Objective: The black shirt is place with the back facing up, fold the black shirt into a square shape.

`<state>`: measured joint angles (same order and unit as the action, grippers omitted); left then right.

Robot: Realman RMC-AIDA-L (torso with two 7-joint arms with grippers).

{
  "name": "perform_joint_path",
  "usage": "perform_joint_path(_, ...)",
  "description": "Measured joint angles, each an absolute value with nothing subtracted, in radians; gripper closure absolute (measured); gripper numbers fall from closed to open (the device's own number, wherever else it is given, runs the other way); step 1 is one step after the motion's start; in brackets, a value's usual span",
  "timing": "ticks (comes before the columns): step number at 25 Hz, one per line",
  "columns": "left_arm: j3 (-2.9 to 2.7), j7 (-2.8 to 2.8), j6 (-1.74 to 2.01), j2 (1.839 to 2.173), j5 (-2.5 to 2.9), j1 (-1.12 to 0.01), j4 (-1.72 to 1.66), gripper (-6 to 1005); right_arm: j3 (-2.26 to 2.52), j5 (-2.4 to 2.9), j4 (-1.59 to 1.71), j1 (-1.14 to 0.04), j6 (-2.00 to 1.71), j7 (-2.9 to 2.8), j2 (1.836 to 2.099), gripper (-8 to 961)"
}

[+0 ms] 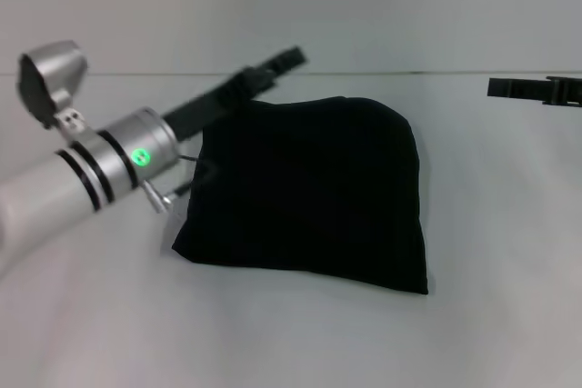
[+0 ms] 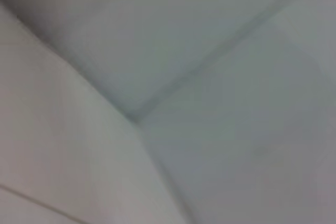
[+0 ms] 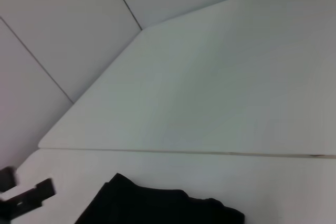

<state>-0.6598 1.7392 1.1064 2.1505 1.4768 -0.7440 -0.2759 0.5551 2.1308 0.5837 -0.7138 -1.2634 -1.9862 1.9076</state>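
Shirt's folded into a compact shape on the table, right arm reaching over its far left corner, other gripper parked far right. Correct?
Not quite: it is the left gripper reaching past the black shirt at its far left corner, per the head view. The right gripper is the one parked far right.

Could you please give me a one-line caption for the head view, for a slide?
Black shirt folded to a rough square on the white table; left gripper at its far-left corner, right gripper off to the right.

Lying flat and pale, a white table (image 1: 300,343) filling most of the head view. Rising behind its far edge, a light grey panelled wall (image 3: 63,30), thin dark seams running across. Glowing softly, even, diffuse lighting throughout.
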Motion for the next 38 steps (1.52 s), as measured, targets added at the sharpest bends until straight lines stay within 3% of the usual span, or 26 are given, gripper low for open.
perform_joint_path(2, -0.665, 1.774, 1.015, 2.138, 1.484, -0.744, -0.295, 280, 0.555, 2.131, 0.584, -0.717, -1.264, -1.994, 1.907, 347)
perform_joint_path(8, -0.682, 1.813, 0.747, 2.109, 1.554, -0.803, -0.302, 181, 0.557, 2.131, 0.577, -0.722, -1.254, -1.998, 1.912, 347)
perform_joint_path(15, -0.796, 1.818, 0.479, 2.122, 1.576, -0.868, -0.292, 182, 0.557, 2.131, 0.574, -0.722, -1.253, -1.997, 1.922, 346)
perform_joint_path(26, -0.870, 1.811, 0.408, 2.159, 1.577, -0.892, -0.269, 182, 0.557, 2.130, 0.580, -0.724, -1.252, -1.991, 1.935, 346)
perform_joint_path(38, -0.879, 1.803, 0.329, 2.163, 1.576, -0.881, -0.280, 182, 0.557, 2.131, 0.579, -0.728, -1.242, -1.988, 1.938, 346)
